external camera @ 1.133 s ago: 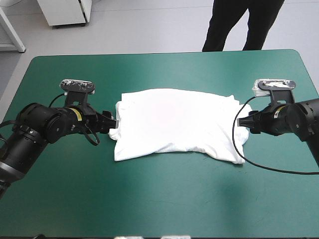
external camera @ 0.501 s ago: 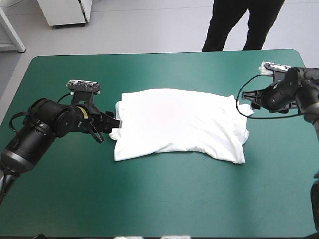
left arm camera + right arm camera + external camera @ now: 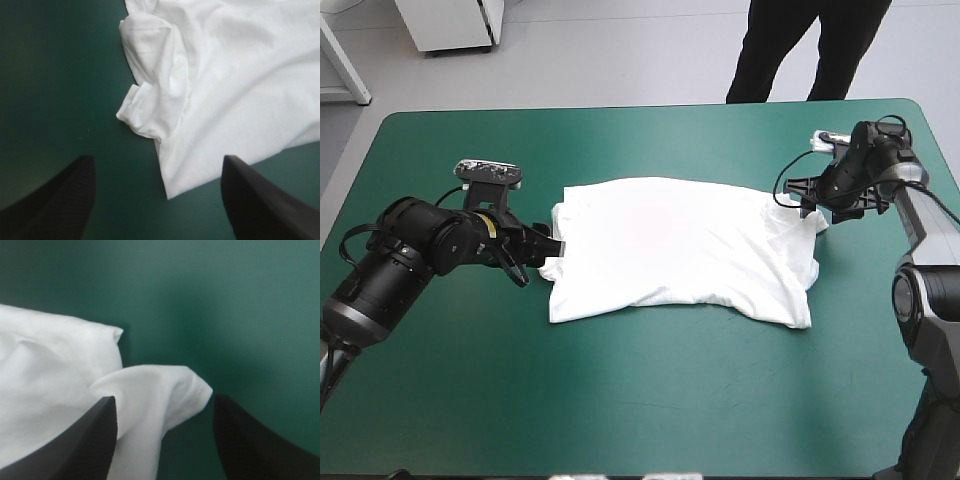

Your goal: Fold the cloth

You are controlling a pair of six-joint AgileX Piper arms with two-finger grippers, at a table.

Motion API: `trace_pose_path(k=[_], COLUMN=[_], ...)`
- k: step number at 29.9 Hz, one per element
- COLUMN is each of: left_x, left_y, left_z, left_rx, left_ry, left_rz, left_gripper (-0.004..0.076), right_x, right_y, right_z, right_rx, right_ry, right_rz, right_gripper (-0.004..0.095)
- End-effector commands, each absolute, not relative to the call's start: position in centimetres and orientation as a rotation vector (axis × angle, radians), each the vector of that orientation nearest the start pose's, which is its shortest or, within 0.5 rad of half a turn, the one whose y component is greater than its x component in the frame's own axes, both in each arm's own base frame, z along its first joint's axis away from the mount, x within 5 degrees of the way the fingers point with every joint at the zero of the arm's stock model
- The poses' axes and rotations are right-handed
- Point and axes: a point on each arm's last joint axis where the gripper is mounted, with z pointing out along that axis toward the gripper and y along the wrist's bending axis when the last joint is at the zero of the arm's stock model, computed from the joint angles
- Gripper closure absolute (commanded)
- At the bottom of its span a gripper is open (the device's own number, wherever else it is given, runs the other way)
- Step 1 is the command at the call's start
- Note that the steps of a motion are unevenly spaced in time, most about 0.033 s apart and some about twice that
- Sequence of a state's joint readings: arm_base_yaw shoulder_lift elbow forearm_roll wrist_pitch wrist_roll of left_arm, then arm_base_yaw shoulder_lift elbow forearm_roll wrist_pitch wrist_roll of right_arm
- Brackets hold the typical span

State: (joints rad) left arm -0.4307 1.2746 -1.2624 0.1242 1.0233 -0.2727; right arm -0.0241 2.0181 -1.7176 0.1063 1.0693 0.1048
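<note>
The white T-shirt (image 3: pixel 680 250) lies spread flat in the middle of the table, sleeves crumpled at both ends. My left gripper (image 3: pixel 552 252) is raised at the shirt's left side. In the left wrist view it (image 3: pixel 157 200) stands open, and the bunched left sleeve (image 3: pixel 150 110) lies just ahead of its fingers. My right gripper (image 3: pixel 802 197) is at the shirt's far right corner. In the right wrist view it (image 3: pixel 165 440) is open, with a fold of the right sleeve (image 3: pixel 165 390) lying between its fingers (image 3: pixel 95 440).
The right arm stretches in along the table's right edge (image 3: pixel 945 165). A broad strip of teal-green cover (image 3: pixel 650 400) lies between the shirt and the near edge.
The right arm has swung from the shirt's right side to its far right corner. The left gripper shifted slightly earlier and has since stayed still.
</note>
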Motion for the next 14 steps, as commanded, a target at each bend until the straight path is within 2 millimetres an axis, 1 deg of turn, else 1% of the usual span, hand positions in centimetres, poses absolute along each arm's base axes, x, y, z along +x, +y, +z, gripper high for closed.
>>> trace_pose_path(k=[1,4,6,7,8,9,11,12,13,14], left_x=[23.4,23.4,23.4,23.4,23.4,23.4,23.5,23.5,23.5,23.5], left_y=[-9.8,-9.7,-9.7,-9.7,-9.7,-9.7,-9.7,-9.7,-9.7,-9.7], left_z=[39.1,39.1,39.1,39.1,39.1,39.1,39.1,39.1,39.1,39.1], left_rx=[0.227,0.228,0.229,0.229,0.229,0.229,0.229,0.229,0.229,0.232], left_ry=[2.401,2.400,2.399,2.401,2.401,2.401,2.394,2.393,2.393,2.393], left_rz=[-0.167,-0.160,-0.157,-0.153,-0.153,-0.153,-0.156,-0.156,-0.156,-0.155], left_gripper=[0.0216,0.0216,0.0216,0.0216,0.0216,0.0216,0.0216,0.0216,0.0216,0.0216], right_x=[43.7,44.2,44.3,44.4,44.3,44.4,44.3,44.2,44.2,44.2], right_y=[-0.6,-0.6,-0.6,-0.6,-0.6,-0.6,-0.7,-0.8,-0.8,-0.7], right_z=[25.5,24.0,23.4,23.1,23.1,22.9,23.0,23.2,23.3,23.6], right_rx=[0.228,0.240,0.257,0.269,0.269,0.270,0.261,0.251,0.243,0.233], right_ry=[2.782,2.818,2.829,2.836,2.840,2.845,2.846,2.842,2.842,2.838], right_rz=[0.156,0.156,0.158,0.159,0.159,0.159,0.139,0.129,0.128,0.131], right_gripper=[0.0372,0.0372,0.0381,0.0422,0.0470,0.0552,0.0752,0.0871,0.0920,0.0916])
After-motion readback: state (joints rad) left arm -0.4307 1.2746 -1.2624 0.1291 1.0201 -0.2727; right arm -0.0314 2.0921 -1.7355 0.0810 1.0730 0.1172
